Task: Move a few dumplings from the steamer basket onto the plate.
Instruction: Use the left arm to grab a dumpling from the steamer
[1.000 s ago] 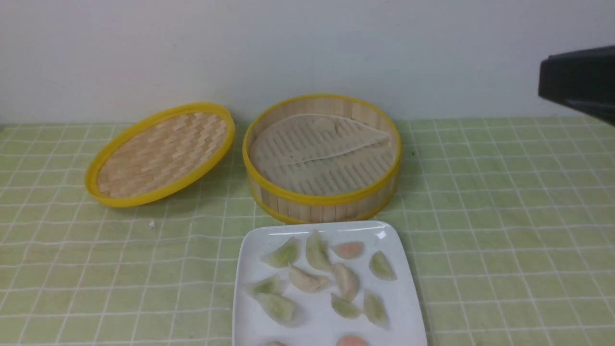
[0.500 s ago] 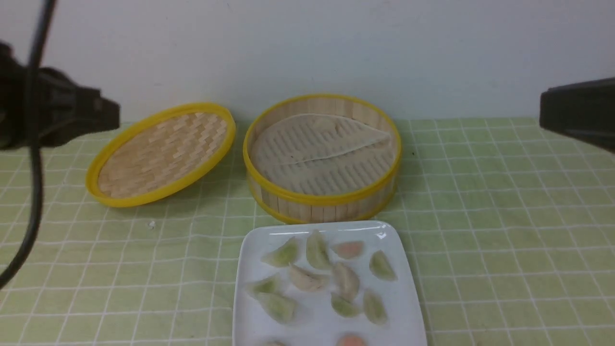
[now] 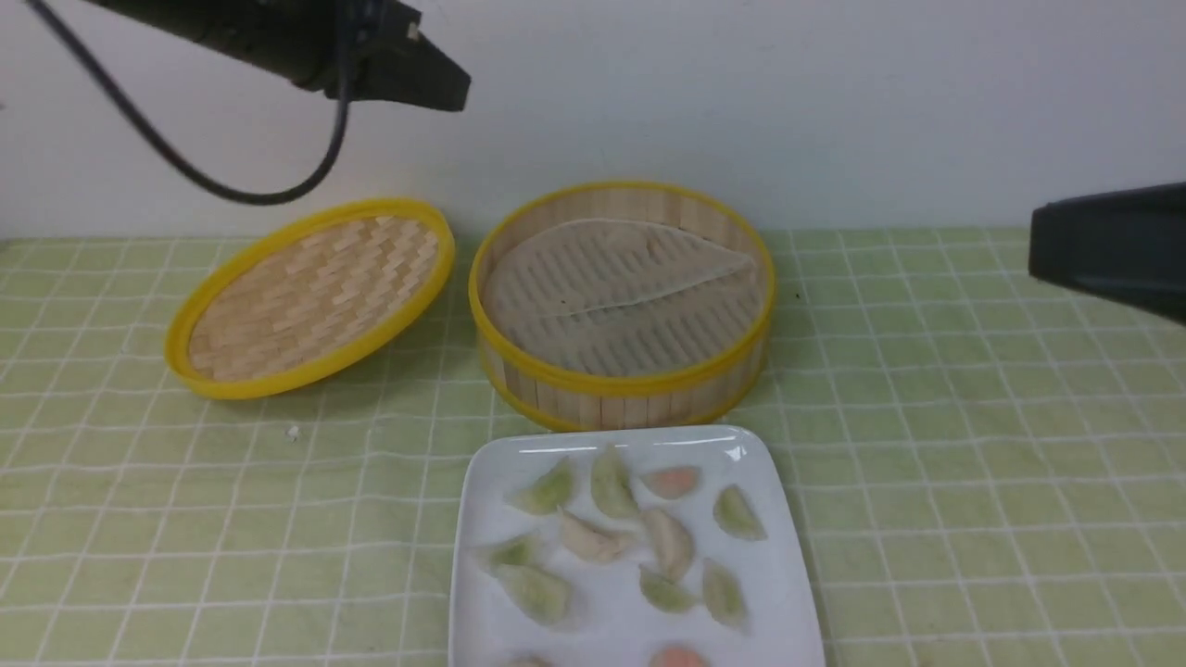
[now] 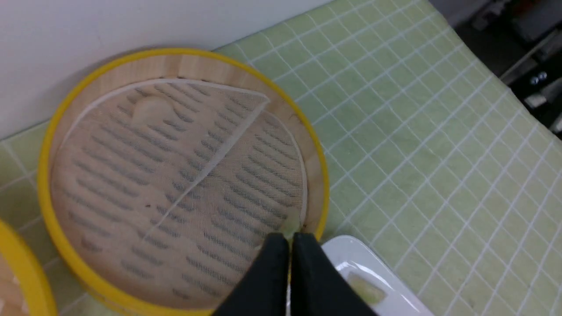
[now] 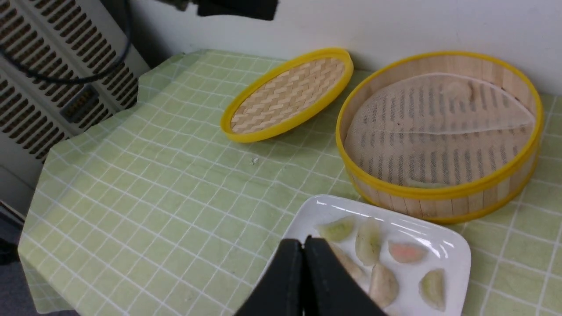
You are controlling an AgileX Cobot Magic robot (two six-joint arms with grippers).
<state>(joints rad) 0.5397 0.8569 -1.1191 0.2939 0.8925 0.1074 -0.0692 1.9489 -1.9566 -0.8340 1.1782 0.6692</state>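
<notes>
The steamer basket (image 3: 621,384) stands at the back middle, its pale liner (image 3: 611,306) folded over. One pale green dumpling (image 5: 421,183) lies inside by the near wall; it also shows just past my left fingertips in the left wrist view (image 4: 290,224). The white plate (image 3: 474,519) in front of the basket holds several dumplings (image 3: 593,537). My left gripper (image 4: 289,237) is shut and empty, high above the basket's near rim (image 4: 44,166). My right gripper (image 5: 303,240) is shut and empty high to the right of the plate.
The shallow woven lid (image 3: 310,296) lies tilted left of the basket. My left arm (image 3: 306,37) hangs high at the top left with a looping cable (image 3: 232,190). My right arm (image 3: 1107,245) shows at the right edge. A wall stands right behind the basket.
My left arm came in from the left edge, then reached right, high towards the basket. My right arm sank lower at the right edge. Dumplings, basket and plate have not moved.
</notes>
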